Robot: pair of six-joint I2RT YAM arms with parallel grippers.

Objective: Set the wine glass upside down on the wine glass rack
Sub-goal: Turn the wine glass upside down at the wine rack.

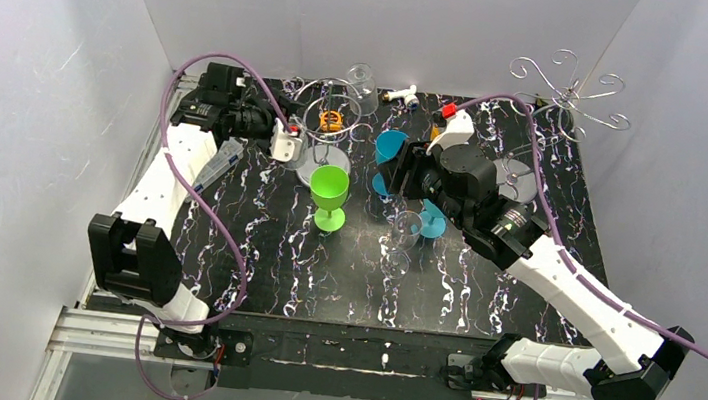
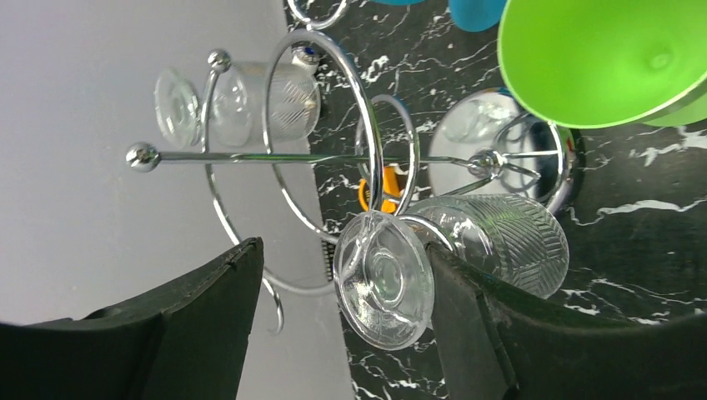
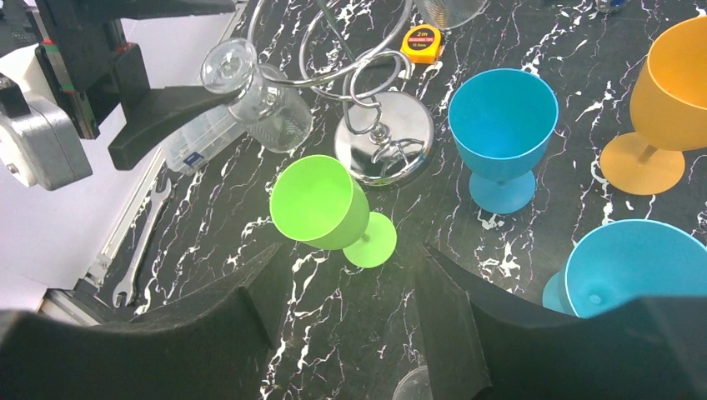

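Task glass, as I read it: the clear ribbed stemmed wine glass (image 2: 496, 237). It hangs tilted, foot outward, in a ring of the short chrome loop-ring stand (image 3: 388, 146). It is not on the tall silver scroll-armed wire rack (image 1: 569, 92), which stands at the far right back corner, well apart. Left gripper (image 2: 343, 258) is spread wide around the glass foot, one finger (image 2: 467, 325) touching or just beside it, the other apart; no clamp yet. Right gripper (image 3: 350, 267) is also spread wide, holding nothing, above the blue plastic goblets. Risks, judged: closing on the slick round foot may pop the glass out of the ring. Pulling may drag or tip the light stand, shaking the second clear glass (image 2: 250, 100) in its ring or bumping the green goblet beside the base. The carry to the rack crosses the right arm, so a collision or an awkward handover is possible. Writing: the small yellow tape measure (image 3: 423, 42) has a label that reads 2m; nothing else legible.
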